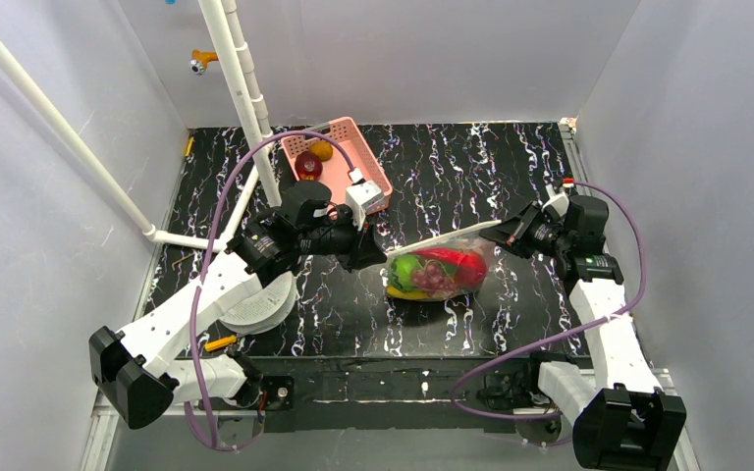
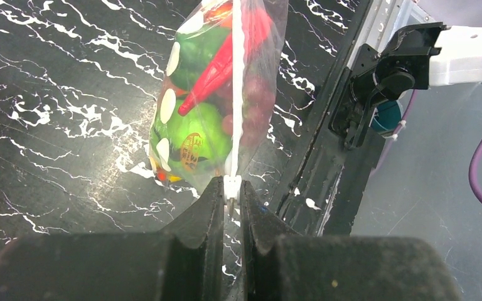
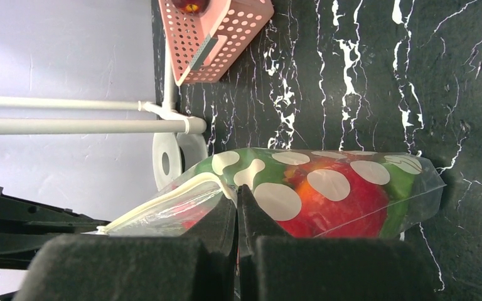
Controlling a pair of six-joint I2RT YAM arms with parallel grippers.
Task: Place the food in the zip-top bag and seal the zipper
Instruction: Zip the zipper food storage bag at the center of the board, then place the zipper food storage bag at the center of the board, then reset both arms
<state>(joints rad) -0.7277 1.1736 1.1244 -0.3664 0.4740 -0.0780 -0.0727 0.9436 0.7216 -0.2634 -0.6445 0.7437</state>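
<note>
The zip-top bag (image 1: 439, 272) is held up between both grippers at the table's middle. It holds the food (image 1: 422, 275): green round pieces, a red pepper and purple grapes. The zipper (image 1: 447, 238) runs along its top edge. My left gripper (image 1: 381, 257) is shut on the zipper's white left end (image 2: 232, 186), with the bag (image 2: 194, 132) hanging beyond it. My right gripper (image 1: 503, 235) is shut on the bag's right top corner (image 3: 237, 191). There the zipper (image 3: 163, 202) runs left and the white-spotted bag (image 3: 351, 194) lies ahead.
A pink basket (image 1: 363, 162) stands at the back, still holding a red and an orange piece (image 1: 312, 159); it also shows in the right wrist view (image 3: 226, 31). A white disc (image 1: 255, 306) lies under the left arm. White poles (image 1: 245, 98) rise at back left.
</note>
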